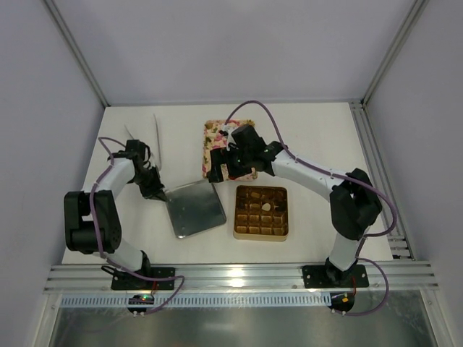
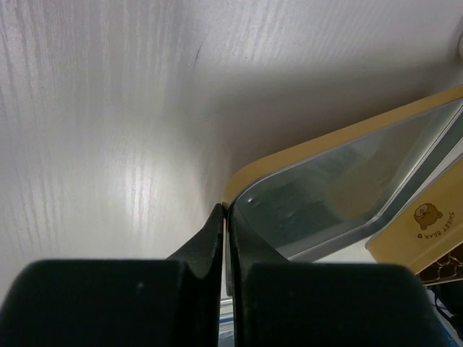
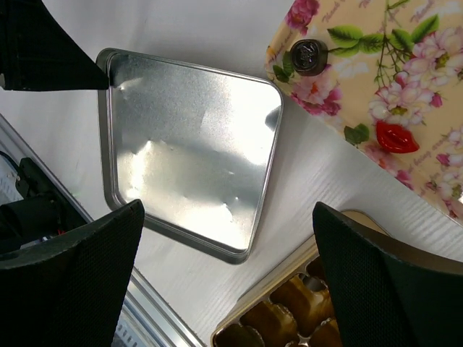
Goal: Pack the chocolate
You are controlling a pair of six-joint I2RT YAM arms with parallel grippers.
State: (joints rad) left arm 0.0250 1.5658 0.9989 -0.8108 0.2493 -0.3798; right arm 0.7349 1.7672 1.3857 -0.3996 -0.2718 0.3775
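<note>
Pins the corner rim of the silver tin lid in the left gripper, jaws pinched tight. Hangs the right gripper spread wide and empty above the lid's far edge, wrist pitched down. Finds the chocolate ahead and to the right of those fingers, on the floral tray: a dark round piece, then a red lip-shaped piece, long axis roughly along the jaw gap. Favours the right arm, plainly nearer. Keeps the gold box close beside.

The right arm hides much of the floral tray; the right wrist view's edge crops the gold box and chocolate.
</note>
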